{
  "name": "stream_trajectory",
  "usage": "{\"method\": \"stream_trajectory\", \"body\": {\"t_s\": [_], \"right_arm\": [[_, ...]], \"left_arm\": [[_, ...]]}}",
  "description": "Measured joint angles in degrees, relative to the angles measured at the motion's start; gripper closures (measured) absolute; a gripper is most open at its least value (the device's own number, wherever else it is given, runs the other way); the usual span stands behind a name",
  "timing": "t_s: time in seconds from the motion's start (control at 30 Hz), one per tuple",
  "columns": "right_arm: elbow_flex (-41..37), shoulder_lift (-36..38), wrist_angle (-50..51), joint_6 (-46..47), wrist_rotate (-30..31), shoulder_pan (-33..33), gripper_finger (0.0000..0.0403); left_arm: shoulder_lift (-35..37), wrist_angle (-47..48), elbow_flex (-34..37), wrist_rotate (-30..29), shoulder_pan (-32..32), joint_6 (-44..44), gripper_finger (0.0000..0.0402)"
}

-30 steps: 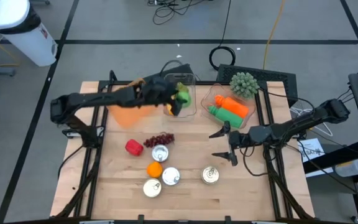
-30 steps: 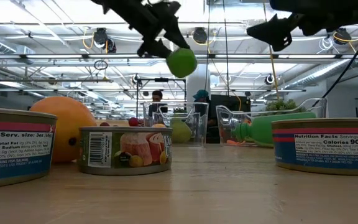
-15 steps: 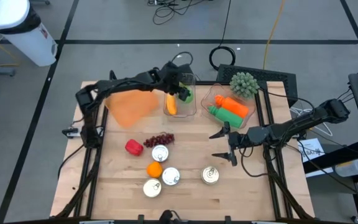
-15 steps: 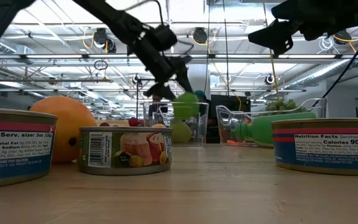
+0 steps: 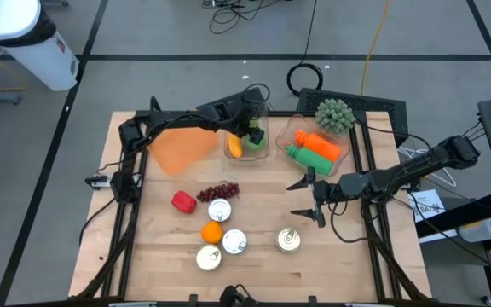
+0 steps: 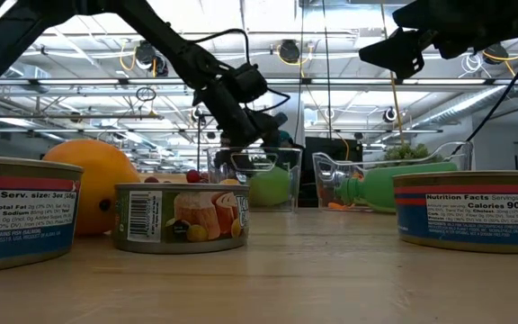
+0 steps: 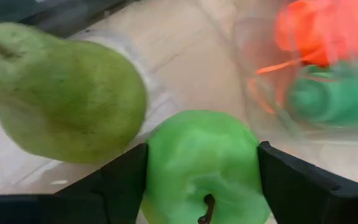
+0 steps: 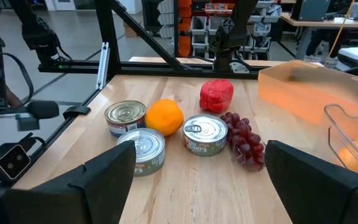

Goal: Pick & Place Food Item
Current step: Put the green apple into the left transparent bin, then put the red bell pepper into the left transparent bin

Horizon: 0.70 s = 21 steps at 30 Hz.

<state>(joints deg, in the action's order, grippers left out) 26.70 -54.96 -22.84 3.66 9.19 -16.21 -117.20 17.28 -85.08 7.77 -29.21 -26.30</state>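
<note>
Around the middle of the bench, the cans (image 5: 220, 239), orange (image 5: 212, 231), red fruit (image 5: 183, 201) and grapes (image 5: 219, 192) lay unsorted; the right gripper (image 5: 309, 198) hung mid-bench, jaws spread, empty. At the far edge, the left gripper (image 5: 251, 128) reached into the clear container (image 5: 265, 109), fingers pinching a green apple (image 7: 201, 163) beside a pear (image 7: 61, 93); release looked due, much sorting left.

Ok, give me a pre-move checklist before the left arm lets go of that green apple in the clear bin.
1. Left gripper inside the clear bin: ok, it reaches in from above.
2. Green apple between the fingers: ok, both fingers flank it.
3. Apple resting on the bin floor: cannot tell.
4. Room beside the pear: ok, the pear lies right next to the apple, not under it.
5. Right gripper clear of the bin: ok, it hovers open over bare table.
</note>
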Motion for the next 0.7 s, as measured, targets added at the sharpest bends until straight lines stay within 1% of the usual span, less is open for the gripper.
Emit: {"method": "stream_trajectory", "body": {"t_s": [0.13,0.27,0.37,0.53,0.7], "right_arm": [[0.0,0.0,0.0,0.0,0.0,0.0,0.0067],[0.0,0.0,0.0,0.1,0.0,0.0,0.0067],[0.0,0.0,0.0,0.1,0.0,0.0,0.0067],[0.0,0.0,0.0,0.2,0.0,0.0,0.0067],[0.0,0.0,0.0,0.2,0.0,0.0,0.0067]], "left_arm": [[0.1,-0.9,0.0,-2.3,0.1,0.2,0.0057],[0.1,-2.5,0.0,-2.4,0.2,-0.4,0.0022],[0.1,-3.6,0.0,-2.4,0.2,0.1,0.0011],[2.0,-5.7,0.0,-2.0,-0.1,0.1,0.0008],[7.0,-4.7,0.0,4.1,-1.3,0.5,0.0008]]}}
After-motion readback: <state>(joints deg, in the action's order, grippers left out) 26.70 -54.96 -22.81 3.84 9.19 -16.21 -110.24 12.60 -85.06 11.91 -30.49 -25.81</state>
